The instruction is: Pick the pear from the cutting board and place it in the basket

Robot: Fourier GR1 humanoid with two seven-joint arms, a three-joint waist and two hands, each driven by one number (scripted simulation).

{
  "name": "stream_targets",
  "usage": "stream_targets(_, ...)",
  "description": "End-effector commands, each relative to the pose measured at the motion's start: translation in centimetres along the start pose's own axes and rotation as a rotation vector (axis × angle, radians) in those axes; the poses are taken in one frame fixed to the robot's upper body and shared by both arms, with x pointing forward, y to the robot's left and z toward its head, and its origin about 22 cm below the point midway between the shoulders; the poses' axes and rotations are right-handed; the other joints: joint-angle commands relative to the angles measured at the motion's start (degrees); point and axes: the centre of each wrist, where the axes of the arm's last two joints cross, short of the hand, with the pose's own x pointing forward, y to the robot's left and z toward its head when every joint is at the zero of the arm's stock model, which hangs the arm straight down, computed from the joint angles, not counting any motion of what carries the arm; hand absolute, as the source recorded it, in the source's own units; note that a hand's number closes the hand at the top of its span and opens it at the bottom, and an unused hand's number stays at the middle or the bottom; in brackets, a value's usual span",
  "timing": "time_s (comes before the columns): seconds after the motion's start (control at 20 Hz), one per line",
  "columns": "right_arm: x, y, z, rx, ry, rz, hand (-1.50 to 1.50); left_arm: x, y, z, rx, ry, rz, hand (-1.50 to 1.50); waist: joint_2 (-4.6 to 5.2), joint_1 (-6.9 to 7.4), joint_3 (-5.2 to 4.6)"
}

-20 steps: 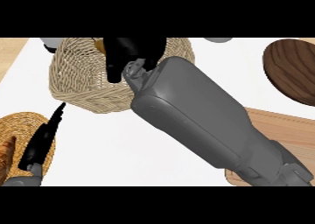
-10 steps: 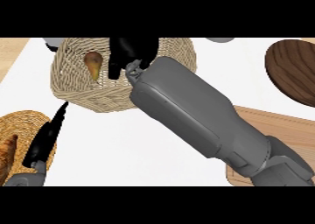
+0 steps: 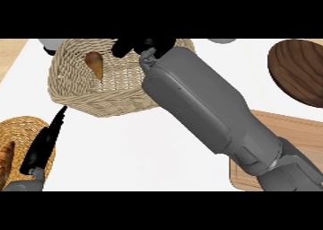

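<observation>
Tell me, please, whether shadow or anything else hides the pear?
Head view: the pear shows in the basket, without glare; head view: the right forearm covers the basket's right side, and the top edge crops the right hand.

White counter [image 3: 144, 148], wicker basket [image 3: 104, 99] at back, cutting board [image 3: 310, 134] right, dark wooden plate [image 3: 303, 72] beyond, woven tray [image 3: 12, 134] left
</observation>
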Motion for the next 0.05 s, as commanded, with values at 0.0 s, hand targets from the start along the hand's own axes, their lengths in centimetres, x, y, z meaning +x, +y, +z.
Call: stream_targets(0.0,-1.76,-1.73,-1.42,-0.082,0.149,-0.111,-1.5,0.56,0.08,0.07,0.017,0.012,0.008,0.0,-0.44,-1.52,0.08)
